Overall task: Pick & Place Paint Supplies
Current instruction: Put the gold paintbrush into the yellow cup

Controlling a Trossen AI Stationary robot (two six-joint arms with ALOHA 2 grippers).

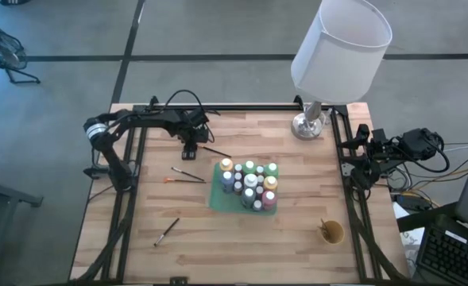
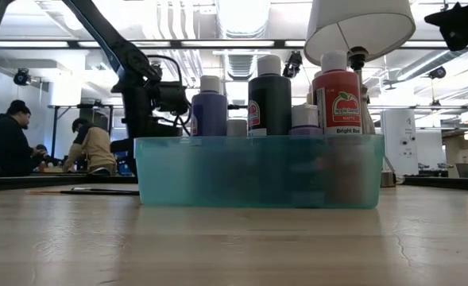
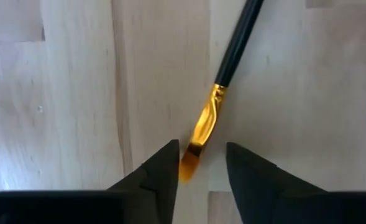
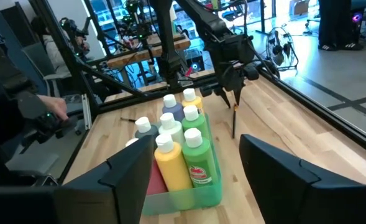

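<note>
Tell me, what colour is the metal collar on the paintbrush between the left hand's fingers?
Shiny gold, on the paintbrush with a black handle; the left wrist view shows it best.

bright even light | ceiling lights (image 2: 241, 16) glare | foreground tabletop (image 2: 234, 246) blurred

Left gripper (image 3: 198, 171) straddles a brush (image 3: 229, 62) tip — bottles (image 1: 249, 184) in their tray (image 1: 218, 199) lie just beyond, to its right.

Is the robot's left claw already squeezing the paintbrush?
No. In the left wrist view the left gripper has its fingers open on either side of the paintbrush bristle tip, with gaps showing.
</note>
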